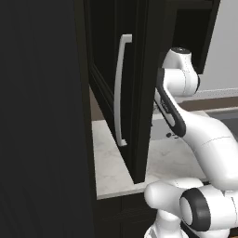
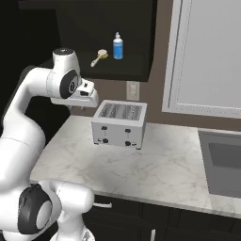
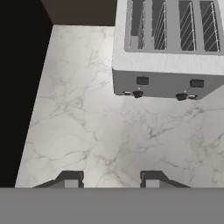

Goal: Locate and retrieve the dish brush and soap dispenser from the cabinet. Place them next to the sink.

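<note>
In the upper middle of the right base view, the small blue soap dispenser with a white pump top (image 2: pixel 117 47) stands upright on the shelf of the open black wall cabinet (image 2: pixel 136 37), the tan round-headed dish brush with a thin light handle (image 2: pixel 98 58) lying just left of it. Below sits a boxy silver-white toaster (image 2: pixel 119 124) on the white marbled counter (image 2: pixel 155 164). The gripper (image 3: pixel 111 180) hangs over that counter, fingers spread and pinching nothing. The bottle looks light, rigid and smooth; gripping its body, not the pump, seems safest. The brush's thin handle may twist, so taking it near the head looks wiser.
</note>
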Available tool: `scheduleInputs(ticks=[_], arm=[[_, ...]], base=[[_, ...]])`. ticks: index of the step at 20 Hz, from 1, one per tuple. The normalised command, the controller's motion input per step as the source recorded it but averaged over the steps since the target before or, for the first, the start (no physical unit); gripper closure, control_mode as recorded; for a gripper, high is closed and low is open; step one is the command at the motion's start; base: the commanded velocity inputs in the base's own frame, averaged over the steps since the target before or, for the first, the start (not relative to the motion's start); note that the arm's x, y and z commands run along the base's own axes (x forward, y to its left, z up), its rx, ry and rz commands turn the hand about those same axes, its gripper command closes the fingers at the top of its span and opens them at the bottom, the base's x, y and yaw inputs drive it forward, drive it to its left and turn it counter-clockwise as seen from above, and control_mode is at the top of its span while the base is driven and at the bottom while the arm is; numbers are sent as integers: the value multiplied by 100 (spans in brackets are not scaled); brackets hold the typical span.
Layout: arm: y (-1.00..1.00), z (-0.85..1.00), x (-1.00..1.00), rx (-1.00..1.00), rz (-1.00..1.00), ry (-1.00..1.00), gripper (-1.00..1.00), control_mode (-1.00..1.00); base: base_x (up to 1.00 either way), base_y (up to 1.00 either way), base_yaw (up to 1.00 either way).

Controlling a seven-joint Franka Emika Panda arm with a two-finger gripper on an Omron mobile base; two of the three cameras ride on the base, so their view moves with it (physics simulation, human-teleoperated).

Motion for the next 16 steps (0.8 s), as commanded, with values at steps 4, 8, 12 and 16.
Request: scheduleInputs(ticks=[4,8,12,16], arm=[[5,2,-11,-1,0,-6,-100,-100],[7,2,-17,-2,0,-12,-100,-100],[11,14,-6,-5,0,-11,-100,-100],[4,25,-4,-2,0,-15,-100,-100]], base=[[0,0,0],[0,0,0],[0,0,0],[0,0,0]])
